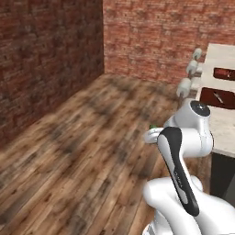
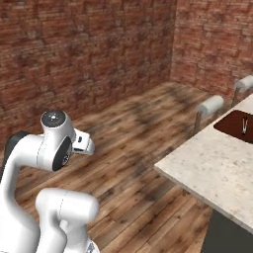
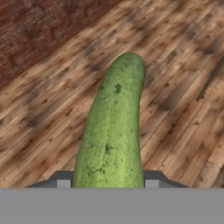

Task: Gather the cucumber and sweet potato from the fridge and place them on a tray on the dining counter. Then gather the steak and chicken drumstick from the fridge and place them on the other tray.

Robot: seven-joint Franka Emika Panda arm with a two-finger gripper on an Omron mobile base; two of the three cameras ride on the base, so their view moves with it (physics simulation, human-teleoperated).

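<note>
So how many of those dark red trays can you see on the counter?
2. One tray lies nearer on the counter, with a small utensil on it; another tray sits farther back. More may lie beyond the frame.

Both base views look forward and down from behind the arm, sharing the counter and wood floor, while the hand view peers closely along the cucumber.

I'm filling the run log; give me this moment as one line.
phase: carrying | gripper: shut on cucumber | below: wooden floor | trays on dining counter: no vegetables yet
</note>
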